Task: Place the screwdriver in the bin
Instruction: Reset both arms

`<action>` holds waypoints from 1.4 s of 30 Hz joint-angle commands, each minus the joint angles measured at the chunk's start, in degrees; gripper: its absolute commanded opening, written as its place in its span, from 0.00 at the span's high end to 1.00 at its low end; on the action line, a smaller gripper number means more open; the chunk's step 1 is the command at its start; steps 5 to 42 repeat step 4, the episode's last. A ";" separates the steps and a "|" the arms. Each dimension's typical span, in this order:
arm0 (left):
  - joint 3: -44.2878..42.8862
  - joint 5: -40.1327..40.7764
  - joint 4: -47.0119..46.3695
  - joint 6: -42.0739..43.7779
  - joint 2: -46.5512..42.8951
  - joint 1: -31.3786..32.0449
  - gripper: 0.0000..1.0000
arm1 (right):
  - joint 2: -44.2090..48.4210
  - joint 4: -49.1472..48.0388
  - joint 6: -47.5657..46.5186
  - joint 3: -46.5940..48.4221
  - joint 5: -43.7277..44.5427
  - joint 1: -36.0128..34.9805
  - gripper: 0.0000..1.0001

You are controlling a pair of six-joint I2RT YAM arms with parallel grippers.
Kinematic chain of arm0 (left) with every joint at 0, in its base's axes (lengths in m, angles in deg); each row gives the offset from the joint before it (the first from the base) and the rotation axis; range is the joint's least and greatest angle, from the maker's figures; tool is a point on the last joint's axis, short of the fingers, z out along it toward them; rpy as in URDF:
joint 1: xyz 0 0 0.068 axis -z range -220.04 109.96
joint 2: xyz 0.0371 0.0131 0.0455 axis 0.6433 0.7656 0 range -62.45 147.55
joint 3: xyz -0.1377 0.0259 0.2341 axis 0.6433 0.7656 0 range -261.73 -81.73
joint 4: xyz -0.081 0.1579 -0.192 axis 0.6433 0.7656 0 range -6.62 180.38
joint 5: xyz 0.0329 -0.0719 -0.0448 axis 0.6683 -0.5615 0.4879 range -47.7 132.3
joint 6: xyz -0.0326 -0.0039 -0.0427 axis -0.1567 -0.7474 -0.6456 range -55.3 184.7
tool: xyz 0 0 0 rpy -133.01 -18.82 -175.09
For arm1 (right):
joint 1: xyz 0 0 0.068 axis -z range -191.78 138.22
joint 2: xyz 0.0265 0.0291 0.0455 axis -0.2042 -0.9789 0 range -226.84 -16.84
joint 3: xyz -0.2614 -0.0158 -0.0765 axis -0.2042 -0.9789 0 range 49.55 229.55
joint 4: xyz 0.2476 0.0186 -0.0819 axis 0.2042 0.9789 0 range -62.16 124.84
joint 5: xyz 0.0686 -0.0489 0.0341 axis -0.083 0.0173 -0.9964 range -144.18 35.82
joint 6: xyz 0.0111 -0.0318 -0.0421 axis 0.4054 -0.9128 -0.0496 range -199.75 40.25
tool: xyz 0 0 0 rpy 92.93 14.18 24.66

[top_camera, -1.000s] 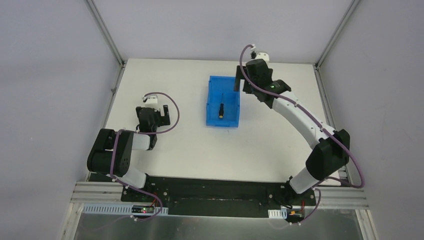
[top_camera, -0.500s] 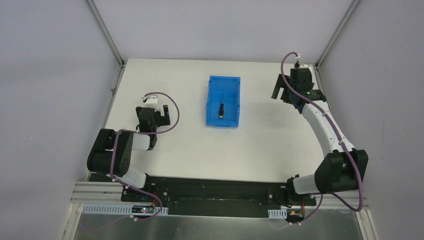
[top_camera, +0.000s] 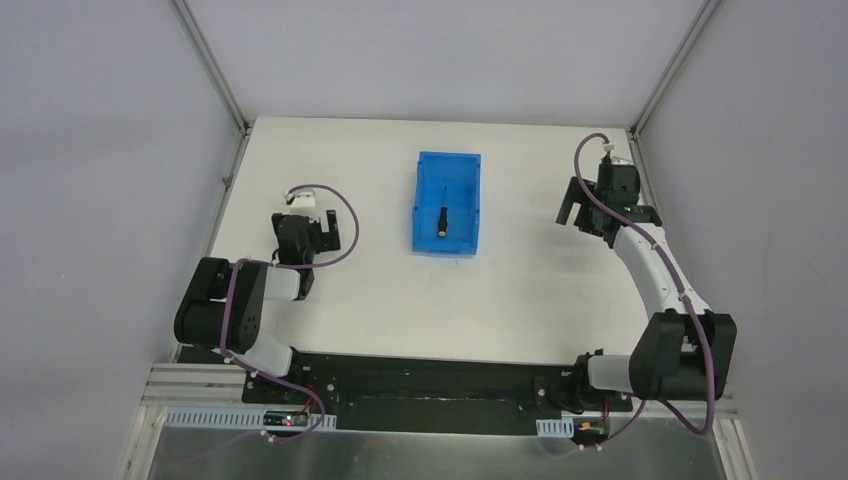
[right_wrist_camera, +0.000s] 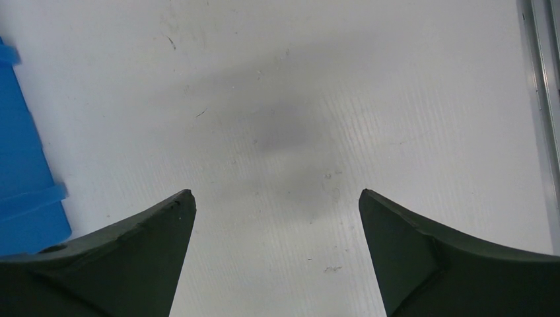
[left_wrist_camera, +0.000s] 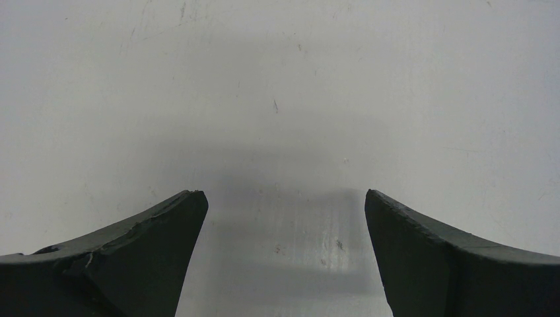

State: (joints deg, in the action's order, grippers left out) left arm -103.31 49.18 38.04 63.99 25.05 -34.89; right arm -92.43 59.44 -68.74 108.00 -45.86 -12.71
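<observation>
The screwdriver [top_camera: 441, 216] lies lengthwise inside the blue bin [top_camera: 470, 203] at the table's middle, orange butt end toward the near side. A corner of the bin [right_wrist_camera: 23, 178] shows at the left edge of the right wrist view. My right gripper [top_camera: 575, 208] hangs well to the right of the bin, near the table's right edge, open and empty [right_wrist_camera: 276, 193]. My left gripper [top_camera: 303, 222] rests at the left side of the table, far from the bin, open with only bare table between its fingers [left_wrist_camera: 284, 193].
The white table [top_camera: 340, 170] is walled by grey panels with metal corner posts [top_camera: 210, 60]. A metal rail [right_wrist_camera: 543, 79] runs along the right table edge close to my right gripper. A black base plate [top_camera: 430, 385] lies at the near edge.
My right arm has swung from over the bin's far right corner out to the right edge and drawn back toward the near side. The screwdriver, bin and left arm have stayed still.
</observation>
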 commanded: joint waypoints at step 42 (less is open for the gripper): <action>0.05 -1.16 -1.42 -0.34 -1.25 -0.56 0.01 | 3.53 -7.51 0.69 -3.28 -0.93 0.67 0.02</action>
